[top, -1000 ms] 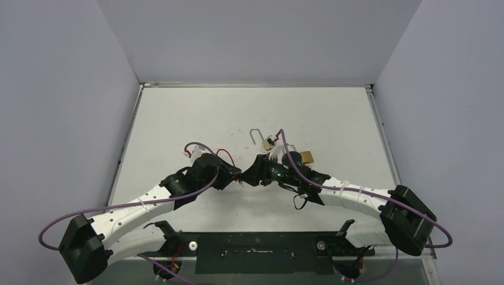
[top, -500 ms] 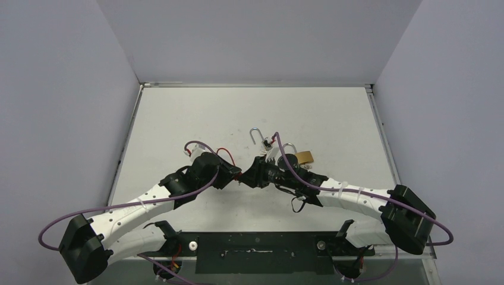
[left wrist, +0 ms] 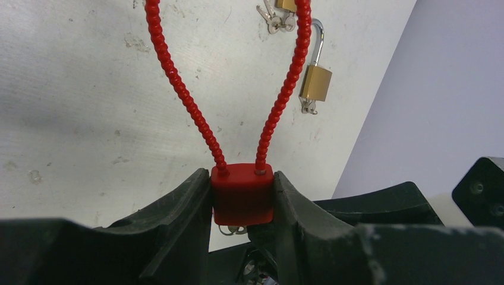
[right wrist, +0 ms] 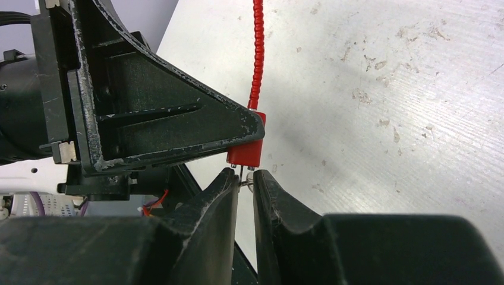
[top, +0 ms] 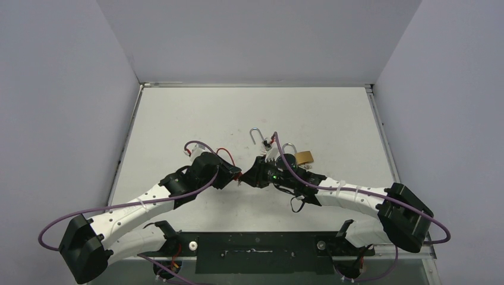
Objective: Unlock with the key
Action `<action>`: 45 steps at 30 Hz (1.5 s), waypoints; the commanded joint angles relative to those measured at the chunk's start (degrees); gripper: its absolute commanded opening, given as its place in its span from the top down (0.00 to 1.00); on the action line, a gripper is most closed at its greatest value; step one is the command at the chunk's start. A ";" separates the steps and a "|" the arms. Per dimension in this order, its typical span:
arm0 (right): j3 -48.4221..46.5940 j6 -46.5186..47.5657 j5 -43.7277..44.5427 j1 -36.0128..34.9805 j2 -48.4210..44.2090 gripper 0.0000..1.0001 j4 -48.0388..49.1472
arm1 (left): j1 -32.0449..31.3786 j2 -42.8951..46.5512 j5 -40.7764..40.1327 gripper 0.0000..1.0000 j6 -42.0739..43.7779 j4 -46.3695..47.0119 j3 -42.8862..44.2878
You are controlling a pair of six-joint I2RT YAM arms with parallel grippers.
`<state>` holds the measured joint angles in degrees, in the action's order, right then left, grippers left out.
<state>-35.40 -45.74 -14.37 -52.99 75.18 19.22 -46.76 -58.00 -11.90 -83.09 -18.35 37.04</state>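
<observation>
Where the two arms meet over the middle of the desk [top: 333,119], the left pincer [left wrist: 242,178] comes in from the left and is clamped on the red padlock [left wrist: 242,199]. One black finger [left wrist: 196,202] presses each side of the lock's body. The padlock is held clear of the desk. Its red beaded cable shackle [left wrist: 178,83] runs away from the pincer as a long loop, and both ends are seated in the body's far face.

At the opposite face of the body a small metal key [left wrist: 230,230] sits in the lock. The right pincer [right wrist: 245,178] reaches in from the right to meet it, its fingers drawn nearly together but still slightly open around the key just beneath the red body. In the overhead view the two pincers are tip to tip, with the lock between them.

Further right, past the right wrist, a brass padlock [top: 304,157] lies on the desk. The left wrist view shows its steel shackle raised and small keys hanging at its lower end. Behind the pincers, towards the back wall, the silver shackle [top: 257,135] of a second brass padlock lies on the surface. A bunch of loose keys [left wrist: 273,21] lies near the far end of the cable loop.
</observation>
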 commanded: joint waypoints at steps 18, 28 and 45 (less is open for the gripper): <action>-0.90 -3.21 -1.54 -0.94 1.18 0.90 3.61 | 0.83 1.33 1.03 1.00 0.00 1.75 2.01; -3.63 -4.95 2.11 -0.88 5.15 1.00 4.53 | 0.81 1.24 7.16 1.00 -0.85 2.00 3.58; -0.04 -22.80 -3.97 5.24 8.20 1.00 22.67 | 0.37 6.80 10.67 1.00 -4.01 12.93 -1.94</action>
<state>-37.95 -60.29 -20.75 -50.57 84.66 25.98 -44.10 -55.18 -13.19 -83.68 -19.35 34.79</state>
